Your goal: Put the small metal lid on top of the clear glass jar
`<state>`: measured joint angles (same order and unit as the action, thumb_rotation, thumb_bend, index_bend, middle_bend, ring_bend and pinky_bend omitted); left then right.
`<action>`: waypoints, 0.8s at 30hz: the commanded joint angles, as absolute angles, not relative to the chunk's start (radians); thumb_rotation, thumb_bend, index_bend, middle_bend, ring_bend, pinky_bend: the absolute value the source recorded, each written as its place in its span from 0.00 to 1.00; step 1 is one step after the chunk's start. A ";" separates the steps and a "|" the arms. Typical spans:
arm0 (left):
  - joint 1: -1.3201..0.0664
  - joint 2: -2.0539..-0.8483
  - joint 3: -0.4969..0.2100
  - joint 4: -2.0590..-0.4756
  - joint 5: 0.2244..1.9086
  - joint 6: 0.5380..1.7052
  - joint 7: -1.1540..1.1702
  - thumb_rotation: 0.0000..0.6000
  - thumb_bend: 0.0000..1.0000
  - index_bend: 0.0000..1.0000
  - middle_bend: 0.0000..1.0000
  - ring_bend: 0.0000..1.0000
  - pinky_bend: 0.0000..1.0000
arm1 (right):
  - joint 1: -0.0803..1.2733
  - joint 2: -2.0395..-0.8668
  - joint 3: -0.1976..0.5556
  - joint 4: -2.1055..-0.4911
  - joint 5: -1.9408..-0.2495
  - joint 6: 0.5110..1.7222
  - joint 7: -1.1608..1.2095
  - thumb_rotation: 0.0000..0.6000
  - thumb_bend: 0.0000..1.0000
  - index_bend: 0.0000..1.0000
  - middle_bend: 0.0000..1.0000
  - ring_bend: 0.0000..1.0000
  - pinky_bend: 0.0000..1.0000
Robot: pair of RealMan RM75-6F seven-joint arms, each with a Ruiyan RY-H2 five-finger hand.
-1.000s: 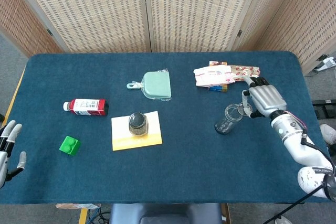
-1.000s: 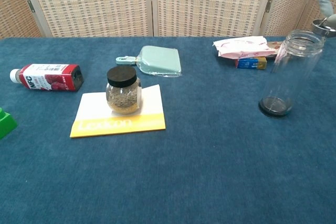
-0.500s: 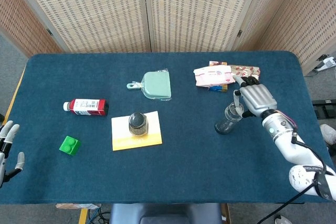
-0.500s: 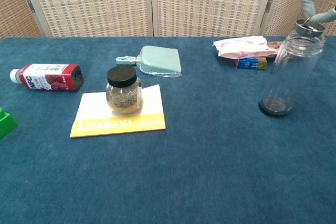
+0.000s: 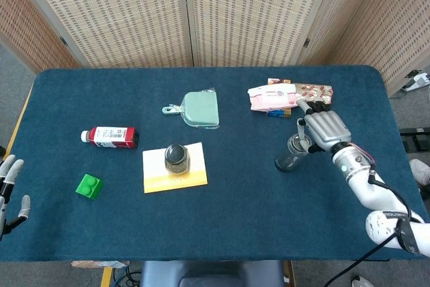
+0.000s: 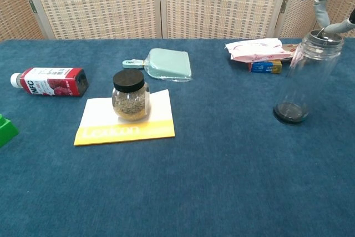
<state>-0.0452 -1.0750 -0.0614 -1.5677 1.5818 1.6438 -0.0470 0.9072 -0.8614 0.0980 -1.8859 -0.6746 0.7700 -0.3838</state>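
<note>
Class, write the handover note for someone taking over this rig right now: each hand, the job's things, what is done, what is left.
Right hand: above the jar, fingers at the lid; whether it grips the lid cannot be told.
Left hand: idle at the table's left edge, fingers apart, holding nothing.
Jar: upright, right side of the table, in front of the snack packets.
Lid: at the jar's mouth, apparently resting on the rim.
Done: lid brought to the jar.
Left: check that it sits flat, let go, lift the hand clear.
</note>
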 commanded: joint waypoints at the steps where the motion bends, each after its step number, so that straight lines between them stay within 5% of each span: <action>1: -0.044 -1.075 -0.061 -1.569 1.584 1.647 -0.047 1.00 0.50 0.00 0.00 0.00 0.00 | 0.911 -0.864 0.095 -1.886 -0.673 0.770 -0.388 1.00 0.42 0.60 0.00 0.00 0.00; 17: -0.040 -1.074 -0.063 -1.568 1.586 1.655 -0.050 1.00 0.50 0.00 0.00 0.00 0.00 | 0.926 -0.869 0.055 -1.880 -0.643 0.768 -0.421 1.00 0.40 0.60 0.00 0.00 0.00; 24: -0.038 -1.071 -0.066 -1.567 1.587 1.661 -0.062 1.00 0.50 0.00 0.00 0.00 0.00 | 0.937 -0.858 0.050 -1.885 -0.626 0.762 -0.425 1.00 0.38 0.42 0.00 0.00 0.00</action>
